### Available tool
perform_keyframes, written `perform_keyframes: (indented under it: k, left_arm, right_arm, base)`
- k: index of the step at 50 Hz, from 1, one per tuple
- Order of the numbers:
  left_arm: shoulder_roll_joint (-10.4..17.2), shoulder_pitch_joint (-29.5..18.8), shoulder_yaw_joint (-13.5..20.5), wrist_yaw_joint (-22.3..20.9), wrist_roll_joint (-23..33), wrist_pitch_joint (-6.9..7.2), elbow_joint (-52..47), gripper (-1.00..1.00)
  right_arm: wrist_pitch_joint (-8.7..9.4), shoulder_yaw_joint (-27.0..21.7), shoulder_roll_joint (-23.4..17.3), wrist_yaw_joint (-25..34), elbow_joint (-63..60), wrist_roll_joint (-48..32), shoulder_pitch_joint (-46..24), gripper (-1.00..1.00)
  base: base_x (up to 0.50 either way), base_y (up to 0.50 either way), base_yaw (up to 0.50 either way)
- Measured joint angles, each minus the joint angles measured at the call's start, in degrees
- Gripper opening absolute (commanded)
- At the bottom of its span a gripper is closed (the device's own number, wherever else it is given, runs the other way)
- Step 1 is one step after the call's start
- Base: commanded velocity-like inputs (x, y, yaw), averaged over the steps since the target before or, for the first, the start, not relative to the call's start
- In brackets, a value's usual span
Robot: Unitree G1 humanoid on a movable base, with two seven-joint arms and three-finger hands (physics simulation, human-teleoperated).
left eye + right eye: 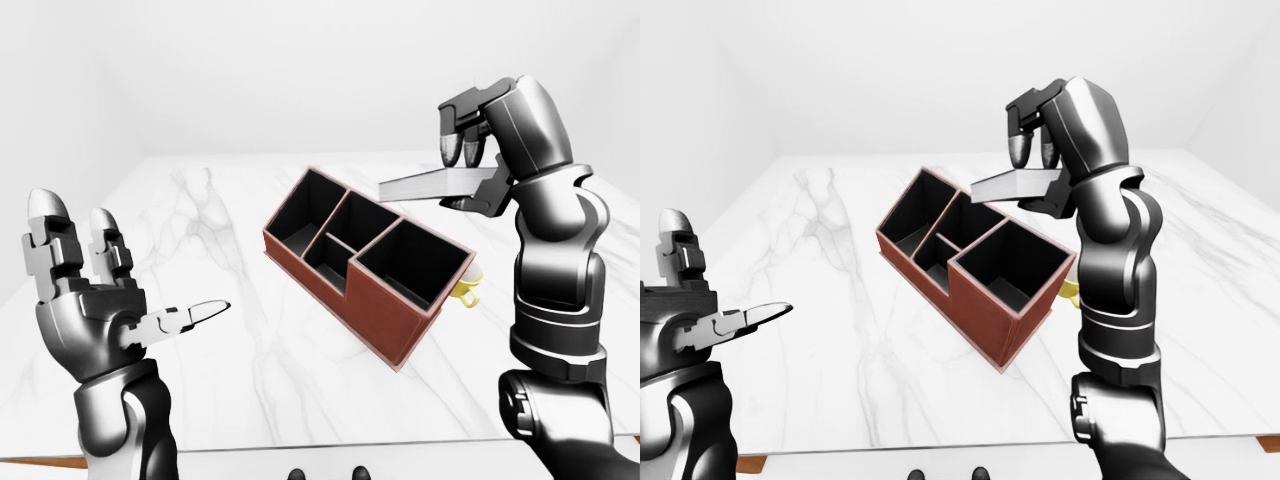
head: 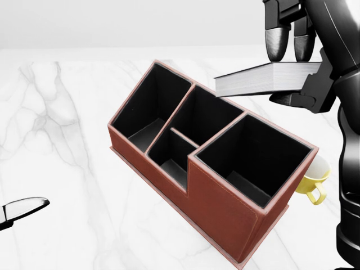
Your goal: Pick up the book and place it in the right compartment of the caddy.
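Note:
My right hand (image 2: 292, 67) is shut on a grey book (image 2: 264, 79), two fingers on its top cover and the thumb beneath. It holds the book flat in the air above the caddy's upper right edge. The brown caddy (image 2: 219, 208) with black compartments stands slantwise on the white marble table (image 2: 67, 140); its large right compartment (image 2: 253, 160) lies just below the book. My left hand (image 1: 95, 300) is open and empty at the left of the left-eye view, well away from the caddy.
A yellow cup (image 2: 314, 180) stands on the table just behind the caddy's right end, close to my right arm. The table's near edge (image 1: 330, 452) runs along the bottom of the left-eye view.

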Motion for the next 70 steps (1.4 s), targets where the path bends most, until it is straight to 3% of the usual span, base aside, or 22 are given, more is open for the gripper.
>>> perform_keyframes:
  k: [29,70]
  left_arm:
    - [0.06,-0.16,-0.12,0.05,0.09,-0.04,0.23,1.00]
    - [-0.20,0.27,-0.34,0.04,0.32,0.01,-0.21,1.00]
  right_arm:
    - [0.00,0.01,-0.41,-0.88,5.61,-1.75,1.59,-1.00]
    - [0.00,0.37,-0.30,4.87,5.36,-6.11,2.58,-1.00]
  base:
    - [0.00,0.00,0.00]
    - [0.00,0.00,0.00]
